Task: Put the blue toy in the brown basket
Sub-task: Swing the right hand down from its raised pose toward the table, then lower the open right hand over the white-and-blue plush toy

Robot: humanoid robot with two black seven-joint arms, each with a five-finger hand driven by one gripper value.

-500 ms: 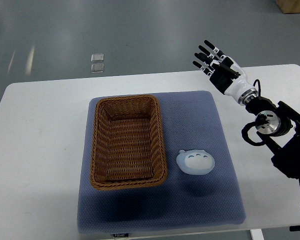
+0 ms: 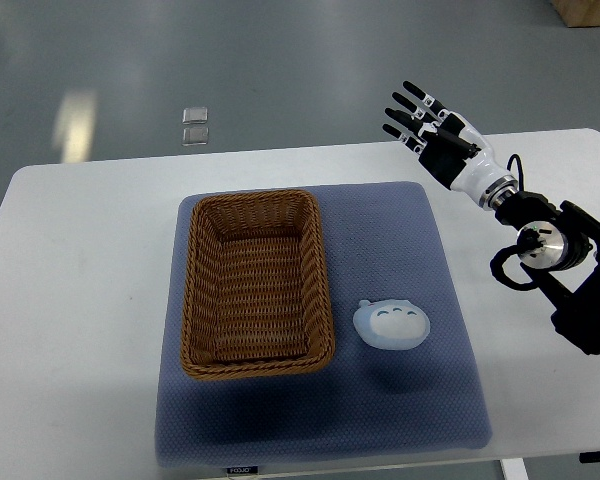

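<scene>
The right hand [image 2: 435, 132] is drifting slightly up and away from where it was half a second ago, hovering past the far right corner of the blue mat [image 2: 380, 400], fingers spread and holding nothing. The blue toy [image 2: 391, 325] is lying on the mat just right of the brown basket [image 2: 257, 283], on the white counter [image 2: 80, 300].
</scene>
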